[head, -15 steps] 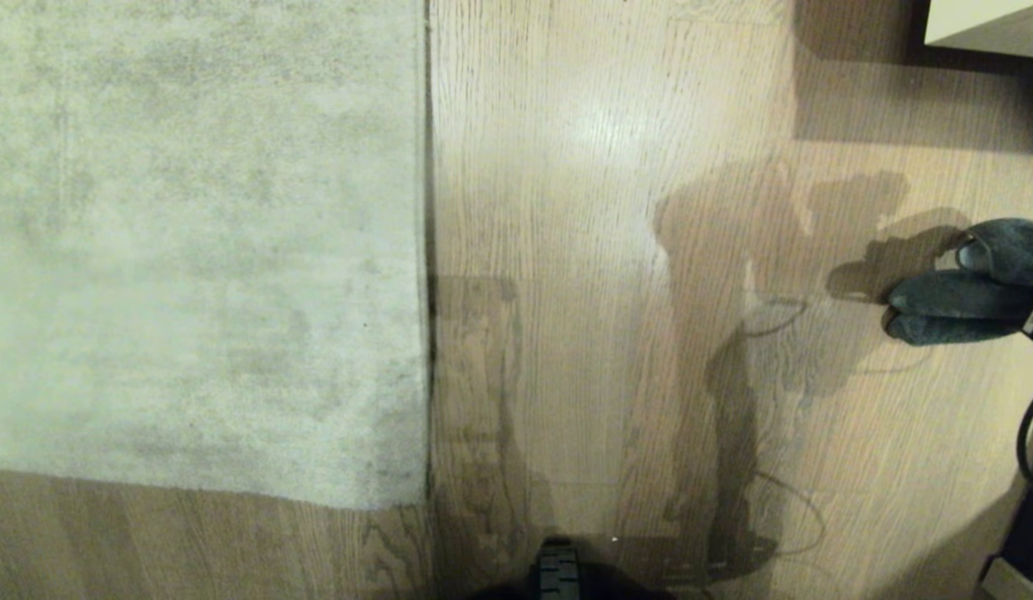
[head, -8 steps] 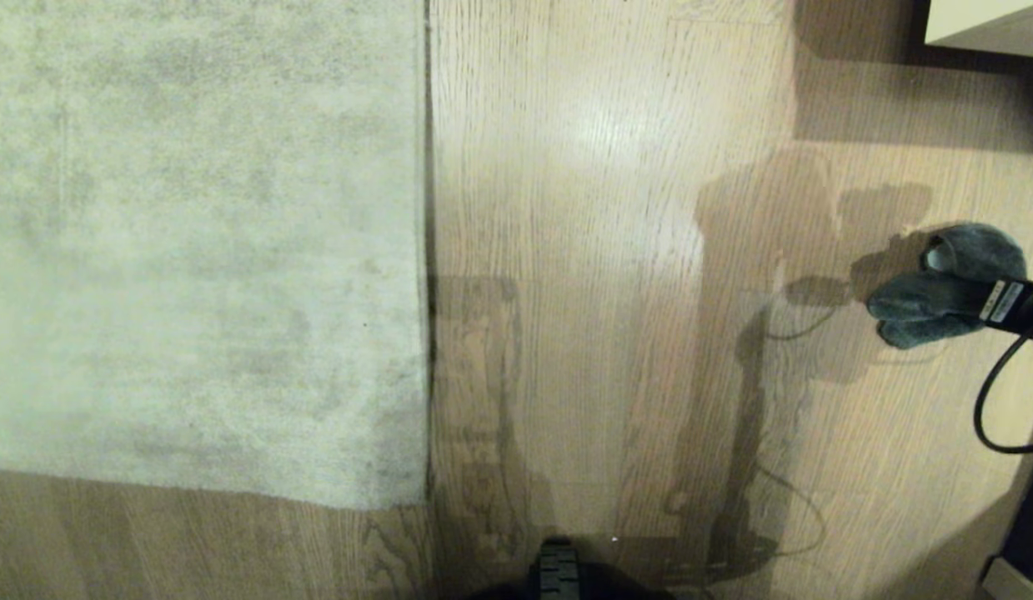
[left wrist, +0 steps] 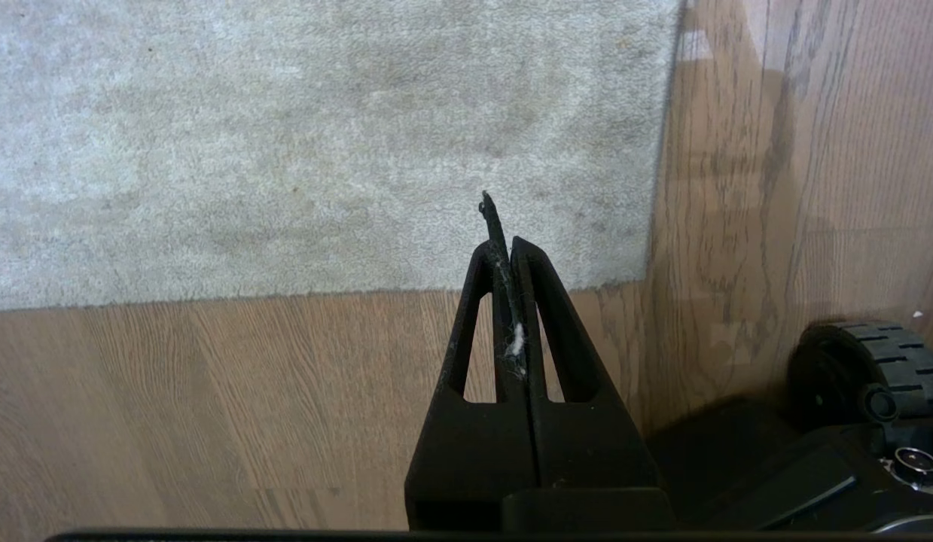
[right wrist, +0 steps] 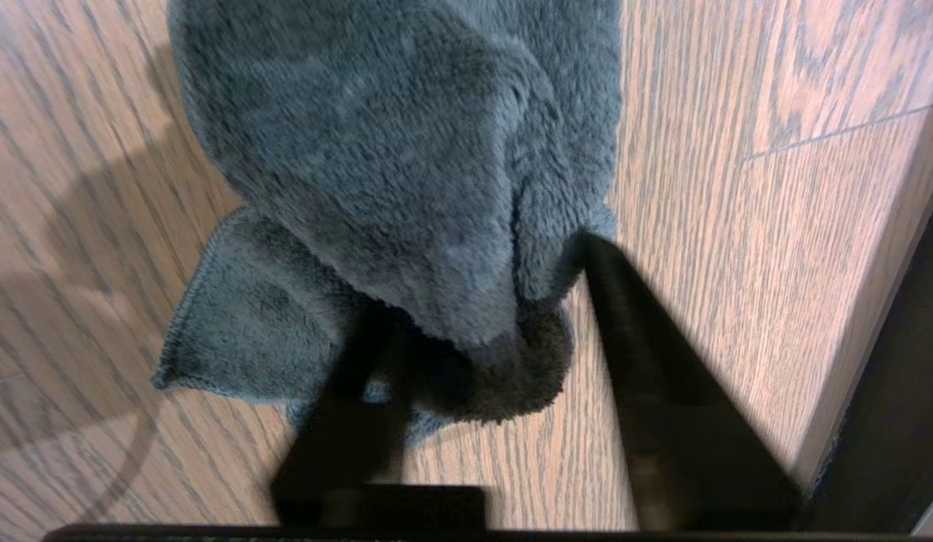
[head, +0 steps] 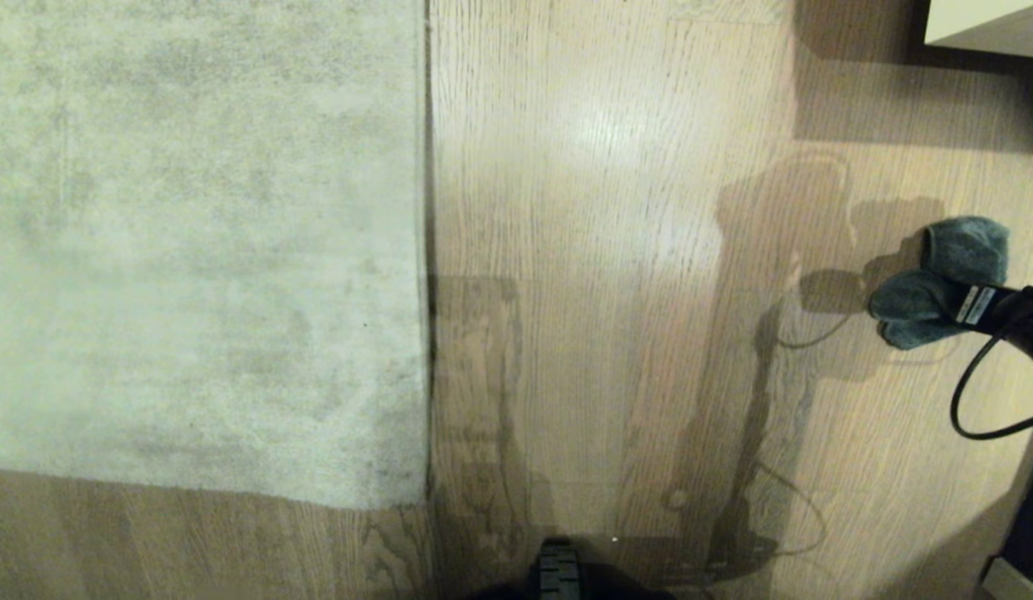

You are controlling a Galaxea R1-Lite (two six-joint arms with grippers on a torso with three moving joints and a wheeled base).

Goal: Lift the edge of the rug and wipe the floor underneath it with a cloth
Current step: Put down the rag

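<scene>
Rug edge (head: 424,250) lies flat on the floor (head: 583,250), straight border running away from the robot base (head: 558,575), square corner (head: 420,500) near the base. Cloth (head: 941,283), dark grey-blue and fuzzy, sits bunched on the floor well to the right of the rug edge, not touching it. Right gripper (right wrist: 481,316) is at the cloth: fingers (right wrist: 647,361) spread apart either side of a fold, one finger partly under the fabric, the other just beside it on bare floor; jaws parted, not clamped, cloth resting on the planks. A black cable (head: 975,400) loops beside the right arm. Left gripper (left wrist: 505,241) hangs above the rug corner, jaws pressed fully together, holding nothing, a bit of white lint (left wrist: 516,342) stuck between the fingers.
</scene>
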